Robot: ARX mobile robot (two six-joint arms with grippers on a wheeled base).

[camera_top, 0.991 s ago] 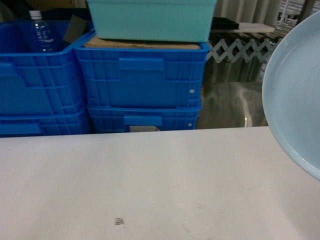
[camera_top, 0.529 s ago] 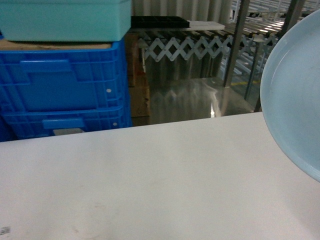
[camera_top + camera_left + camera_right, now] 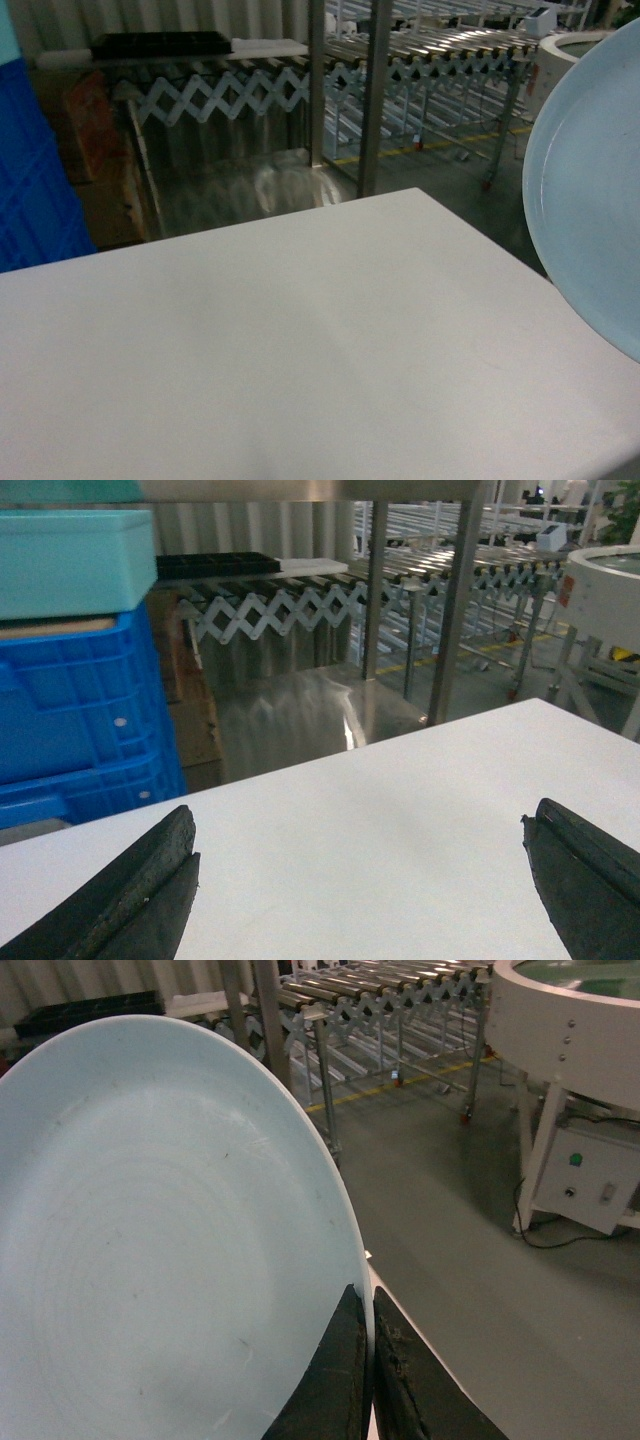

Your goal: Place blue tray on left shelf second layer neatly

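Note:
The blue tray (image 3: 150, 1250), pale and smooth, fills the left of the right wrist view, held on edge. My right gripper (image 3: 368, 1305) is shut on the tray's rim, one dark finger on each face. The same tray (image 3: 595, 190) hangs at the right edge of the head view, above the white table (image 3: 280, 340); the gripper itself is outside that view. My left gripper (image 3: 360, 835) stands open low over the white table (image 3: 380, 810), nothing between its fingers. The left shelf is out of view.
Deep blue crates (image 3: 70, 710) with a turquoise box (image 3: 75, 560) on top stand beyond the table's far left. A roller conveyor (image 3: 440, 50) on scissor legs and a metal post (image 3: 372, 95) lie behind. A round white machine (image 3: 570, 1020) stands on the floor at right.
The head view has swung right: the blue crates slid out to the left edge, and the conveyor and the table's right corner came in. The tray keeps its place at the right edge.

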